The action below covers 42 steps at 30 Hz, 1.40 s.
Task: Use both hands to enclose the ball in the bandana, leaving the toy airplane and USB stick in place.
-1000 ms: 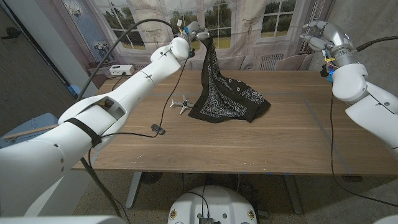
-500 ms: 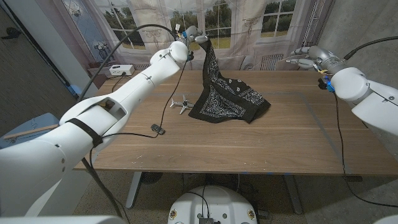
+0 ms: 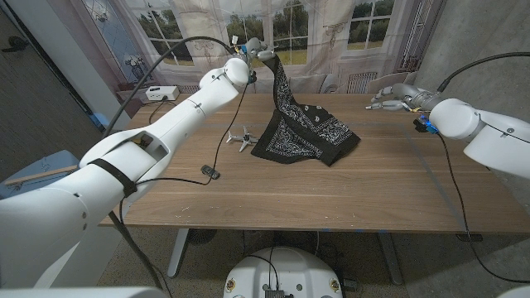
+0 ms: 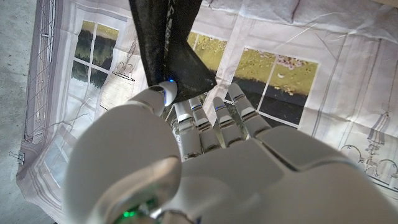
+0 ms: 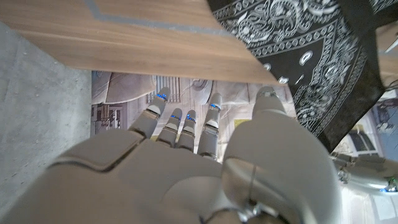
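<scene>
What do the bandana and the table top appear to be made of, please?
The bandana looks like thin, matte woven cloth, black with white paisley print; it drapes and folds where the left hand lifts a corner. The table looks like wood or wood veneer, with visible grain and a low sheen.

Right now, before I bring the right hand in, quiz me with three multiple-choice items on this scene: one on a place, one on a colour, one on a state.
1. Where is the toy airplane?
A. On the table, beside the bandana's edge on the robot's left
B. Under the bandana
C. In the right hand

2. What colours is the bandana?
A. Red with white
B. Black with white
C. Plain blue

3. What is the left hand doing?
A. Resting on the table
B. Pressing the USB stick
C. Holding a bandana corner up above the table

Answers:
1 A, it lies on bare wood next to the cloth.
2 B, a white pattern on black.
3 C, the cloth hangs from its fingers; the right hand holds nothing.
</scene>
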Each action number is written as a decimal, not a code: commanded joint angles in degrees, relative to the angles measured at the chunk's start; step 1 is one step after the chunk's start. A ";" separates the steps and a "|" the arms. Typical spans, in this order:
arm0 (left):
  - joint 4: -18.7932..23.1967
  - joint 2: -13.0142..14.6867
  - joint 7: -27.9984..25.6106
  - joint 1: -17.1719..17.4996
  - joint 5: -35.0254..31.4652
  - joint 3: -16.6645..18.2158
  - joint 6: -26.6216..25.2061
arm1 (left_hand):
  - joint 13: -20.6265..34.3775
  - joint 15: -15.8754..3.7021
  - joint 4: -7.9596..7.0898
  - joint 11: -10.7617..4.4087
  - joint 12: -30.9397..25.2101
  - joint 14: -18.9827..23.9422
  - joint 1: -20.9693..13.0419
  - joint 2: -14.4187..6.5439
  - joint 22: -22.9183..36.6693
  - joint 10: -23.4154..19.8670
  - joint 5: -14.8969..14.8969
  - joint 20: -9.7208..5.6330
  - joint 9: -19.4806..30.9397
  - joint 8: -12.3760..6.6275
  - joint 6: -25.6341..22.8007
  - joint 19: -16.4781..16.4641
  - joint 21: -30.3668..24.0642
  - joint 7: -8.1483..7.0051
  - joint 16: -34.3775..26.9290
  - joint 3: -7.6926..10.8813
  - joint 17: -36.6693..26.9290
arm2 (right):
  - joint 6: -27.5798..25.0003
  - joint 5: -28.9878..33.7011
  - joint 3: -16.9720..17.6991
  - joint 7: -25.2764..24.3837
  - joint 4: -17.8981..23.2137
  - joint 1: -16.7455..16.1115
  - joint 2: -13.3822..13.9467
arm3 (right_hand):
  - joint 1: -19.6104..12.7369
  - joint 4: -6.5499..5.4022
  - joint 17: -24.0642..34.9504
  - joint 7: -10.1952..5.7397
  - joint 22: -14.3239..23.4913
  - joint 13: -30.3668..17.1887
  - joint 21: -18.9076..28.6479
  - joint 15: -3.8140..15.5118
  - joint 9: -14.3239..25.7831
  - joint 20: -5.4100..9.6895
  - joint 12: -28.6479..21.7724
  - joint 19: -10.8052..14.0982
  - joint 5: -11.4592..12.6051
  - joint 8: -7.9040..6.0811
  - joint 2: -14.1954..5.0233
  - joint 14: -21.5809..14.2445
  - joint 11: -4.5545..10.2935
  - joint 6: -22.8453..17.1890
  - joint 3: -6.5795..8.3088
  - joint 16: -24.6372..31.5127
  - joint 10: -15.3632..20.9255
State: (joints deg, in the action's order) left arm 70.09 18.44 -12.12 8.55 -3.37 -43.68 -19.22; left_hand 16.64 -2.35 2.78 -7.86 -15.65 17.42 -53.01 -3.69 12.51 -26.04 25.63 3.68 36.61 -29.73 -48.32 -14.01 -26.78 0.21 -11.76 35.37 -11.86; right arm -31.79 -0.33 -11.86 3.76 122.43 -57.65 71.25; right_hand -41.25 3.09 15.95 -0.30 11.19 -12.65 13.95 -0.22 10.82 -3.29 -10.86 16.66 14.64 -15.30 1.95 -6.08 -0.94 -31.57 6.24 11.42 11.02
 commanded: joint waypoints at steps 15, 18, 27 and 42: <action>-4.21 -1.39 -0.05 -1.86 0.50 -0.99 1.98 | 0.30 -2.90 0.35 0.23 0.22 -0.44 0.27 0.34 -0.01 -0.09 -0.25 0.48 -1.36 -17.59 -1.60 0.04 -0.62 -0.32 0.18 0.41 -0.12 | 0.01 2.47 -14.86 16.60 2.34 11.28 2.10 | 1.10 -0.24 0.10 1.72 0.22 -0.12 -0.26 -0.84 0.41 0.29 -0.53 -0.64 1.17 0.49 1.95 1.09 -1.41 -1.41 -2.09 0.35 -0.92; -5.02 -1.55 0.03 -2.16 0.53 -1.09 2.66 | 0.31 -2.89 0.40 0.23 0.23 -0.45 0.33 0.36 -0.03 -0.15 -0.28 0.46 -1.59 -17.56 -1.65 0.08 -0.66 -0.30 0.18 0.45 -0.13 | -0.31 4.69 -16.76 18.35 3.17 12.73 1.42 | 1.60 -0.41 0.14 2.15 0.25 -0.13 -0.28 -1.10 0.43 0.30 -0.56 -0.74 1.33 0.80 2.42 1.25 -1.70 -1.06 -2.62 0.40 -1.07; -6.39 -1.76 0.37 -2.82 0.57 -1.29 3.71 | 0.34 -2.85 0.53 0.20 0.34 -0.37 0.47 0.42 -0.08 -0.11 -0.36 0.54 -2.20 -17.53 -1.89 0.11 -0.80 -0.23 0.16 0.58 -0.13 | 7.23 5.10 -15.06 11.04 2.50 8.66 0.28 | -2.56 0.50 0.32 -2.22 0.31 -0.12 0.10 -2.41 0.86 -1.78 -1.09 -0.19 3.98 2.23 -2.29 1.19 -2.45 0.67 -1.04 1.16 -1.32; -8.54 -2.23 1.49 -4.11 1.72 -0.91 5.01 | 0.41 -2.57 0.69 0.29 0.47 -0.56 0.77 0.42 -0.15 -0.19 -0.45 0.56 -3.25 -17.38 -1.96 0.34 -1.00 0.09 0.22 0.81 -0.16 | 9.79 11.54 -20.18 18.07 0.61 14.13 -5.09 | -19.14 4.40 0.60 -12.33 0.10 -0.19 -1.17 -2.61 0.71 -2.55 -0.03 -5.69 -1.93 5.36 -10.34 6.64 2.98 13.38 8.34 0.93 -13.21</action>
State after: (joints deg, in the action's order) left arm 63.08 16.56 -11.51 5.37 -2.49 -44.80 -15.60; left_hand 16.95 -2.35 3.35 -7.86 -15.20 16.99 -52.71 -3.39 12.24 -26.04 25.20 3.89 33.38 -31.03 -48.82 -13.80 -27.55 0.71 -11.76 35.94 -11.86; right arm -24.81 6.98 -28.24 18.27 124.51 -47.09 70.39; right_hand -62.52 9.10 16.06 -12.79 11.18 -12.64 12.85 -2.14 11.49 -5.38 -10.80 11.90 14.46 -10.48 -9.84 -0.68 2.94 -22.88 15.64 12.36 -0.07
